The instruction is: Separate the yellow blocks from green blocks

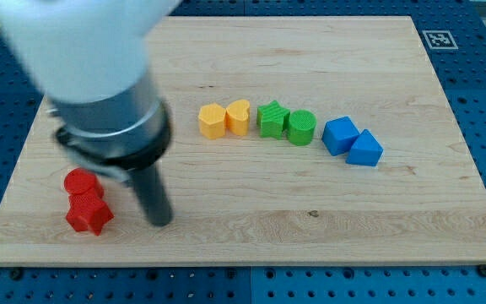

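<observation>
While lined up left to right across the board's middle, yellow hexagon (212, 121) touching yellow heart (239, 116), heart just beside green star (272, 119), then green cylinder (301, 127). My tip (160, 221), a bare rod holding nothing, well down-left near red blocks (85, 201). Bare wooden board (310, 51) above and below.

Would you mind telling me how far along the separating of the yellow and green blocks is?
Done: nothing yet. The yellow blocks sit right against the green blocks in one row.
In hand: my tip is at the view's lower left, just right of the red blocks, well away from that row.
Left: reach the row and push the yellow pair and the green pair apart.
</observation>
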Controlling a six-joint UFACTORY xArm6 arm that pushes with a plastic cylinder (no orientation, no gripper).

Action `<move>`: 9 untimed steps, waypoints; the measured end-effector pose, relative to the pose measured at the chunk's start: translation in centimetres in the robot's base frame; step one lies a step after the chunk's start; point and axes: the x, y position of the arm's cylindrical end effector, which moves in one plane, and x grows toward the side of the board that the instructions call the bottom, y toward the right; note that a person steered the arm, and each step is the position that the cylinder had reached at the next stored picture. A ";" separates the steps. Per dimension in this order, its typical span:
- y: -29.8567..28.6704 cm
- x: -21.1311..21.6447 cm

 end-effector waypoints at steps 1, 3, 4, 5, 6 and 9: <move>2.8 -5.0; -1.6 -11.1; 2.0 -13.7; 7.5 -15.0; 11.9 -14.9; 11.9 -22.2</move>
